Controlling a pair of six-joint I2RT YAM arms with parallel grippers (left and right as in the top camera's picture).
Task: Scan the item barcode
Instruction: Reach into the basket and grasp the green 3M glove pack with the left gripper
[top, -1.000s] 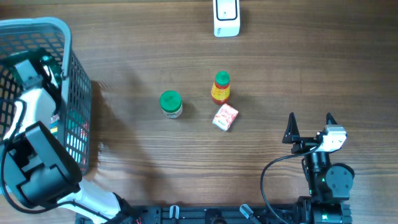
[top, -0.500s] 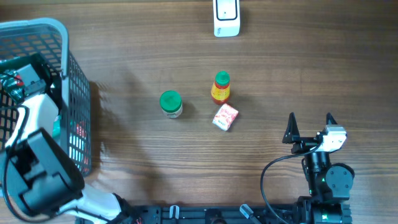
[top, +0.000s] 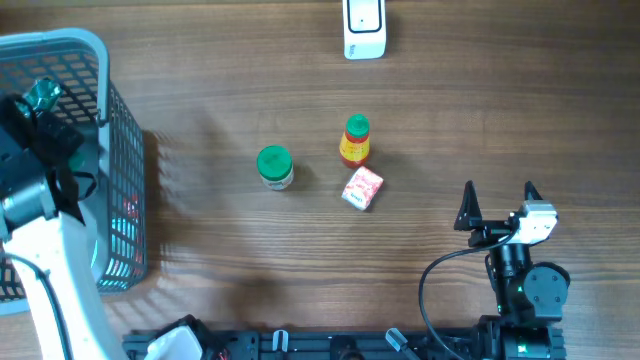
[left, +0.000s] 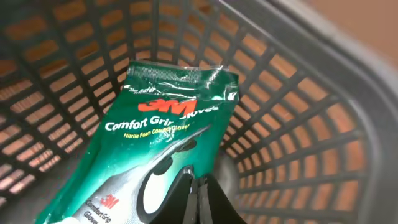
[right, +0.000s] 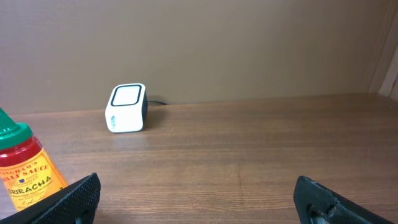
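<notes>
Over at the left edge of the bench (top: 450, 110), the left arm (top: 40, 210) reaches into the grey mesh basket (top: 125, 180), and the left jaws are closed tight on the lower end of a green packet of 3M Comfort Grip gloves (left: 168, 143). From the left wrist the packet stretches away from the jaws with its crimped top edge furthest off, the basket's lattice wall (left: 298, 124) behind and around it. From overhead only a crumpled green corner of the packet (top: 42, 95) shows, inside the basket's outline near its far side; whether it hangs free of the basket floor I cannot tell. Well apart from it, at the far middle edge of the bench, stands the white scanner (top: 363, 28), which the right wrist camera sees as a small white block with its window tilted upward (right: 127, 107). Between scanner and near edge sit three other goods: a sriracha bottle (top: 355, 140) with a green cap, upright; a green-lidded jar (top: 274, 167) to its left; and a small red and white box (top: 363, 188) just beside the bottle on the near side. On the right, the right arm (top: 520, 270) rests near the front edge, and the right jaws stand wide open with nothing between them, one dark finger (right: 78, 196) low at each side of the wrist view, facing the scanner across bare wood, the sriracha bottle (right: 25, 168) at the left margin
</notes>
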